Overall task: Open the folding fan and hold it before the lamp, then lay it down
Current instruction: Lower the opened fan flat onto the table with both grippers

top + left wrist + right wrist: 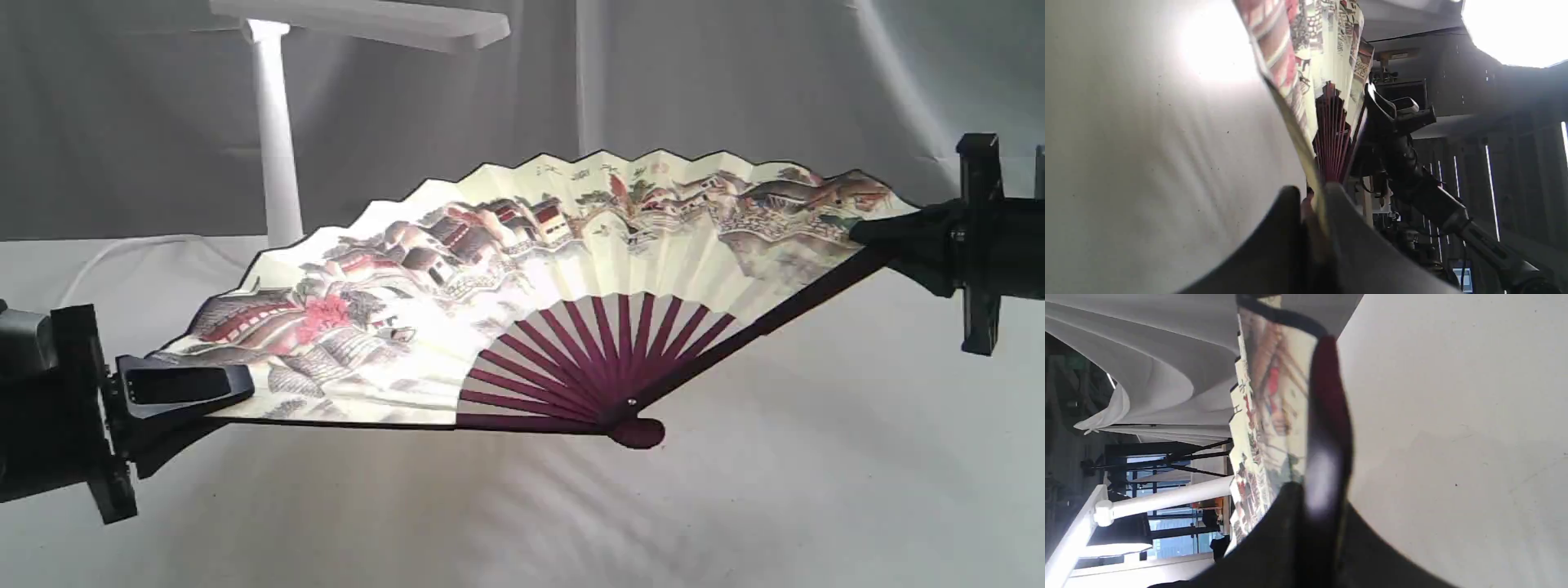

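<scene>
The folding fan [506, 286] is spread wide open above the white cloth, its painted village side facing the exterior view and its maroon ribs meeting at the pivot low in the middle. My left gripper [192, 390] is shut on the fan's left guard, seen edge-on as the fan [1310, 81] between the fingers [1282, 228]. My right gripper [886, 233] is shut on the right guard at the upper right; its view shows the fan [1274, 396] and maroon guard running into the jaws. The white lamp [273, 122] stands behind the fan's left half, and its stem and head show as the lamp [1167, 496].
A white cloth [775, 490] covers the table and a grey-white drape hangs behind. A thin white cable [122, 253] runs along the cloth left of the lamp. The right arm [1425, 192] shows past the fan in the left wrist view.
</scene>
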You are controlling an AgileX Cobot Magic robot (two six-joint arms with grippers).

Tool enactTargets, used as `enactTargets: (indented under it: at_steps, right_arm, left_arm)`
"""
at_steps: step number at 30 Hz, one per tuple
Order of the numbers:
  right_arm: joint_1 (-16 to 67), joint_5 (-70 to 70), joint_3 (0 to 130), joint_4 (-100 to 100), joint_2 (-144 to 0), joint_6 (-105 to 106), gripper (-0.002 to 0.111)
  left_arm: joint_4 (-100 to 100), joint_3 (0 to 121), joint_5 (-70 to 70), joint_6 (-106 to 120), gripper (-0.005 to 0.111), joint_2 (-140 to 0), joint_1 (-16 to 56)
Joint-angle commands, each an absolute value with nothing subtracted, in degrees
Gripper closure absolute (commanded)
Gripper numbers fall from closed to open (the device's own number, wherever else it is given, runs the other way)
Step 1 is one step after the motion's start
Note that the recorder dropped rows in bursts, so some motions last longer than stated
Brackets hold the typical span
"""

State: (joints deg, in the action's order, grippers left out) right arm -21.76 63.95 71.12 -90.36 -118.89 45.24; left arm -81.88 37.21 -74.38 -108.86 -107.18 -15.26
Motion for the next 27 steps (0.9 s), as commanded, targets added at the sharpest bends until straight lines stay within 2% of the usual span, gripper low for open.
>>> enactTargets:
  at_steps: [1,11,27]
  right_arm:
    - [-24.0,56.4,71.5,-92.1,-118.3,47.5,0.108]
    - [-23.9,51.5,71.5,-91.6,-118.9,46.2,0.108]
    - [-23.9,49.8,71.5,-89.2,-127.5,51.1,0.108]
  left_arm:
    - [-84.1,36.8,-69.1,-105.4,0.107,-106.6,-16.1]
    - [-80.0,36.8,-68.0,-104.3,0.107,-111.9,-16.0]
    - [-76.6,37.0,-66.1,-97.2,0.107,-122.1,-16.0]
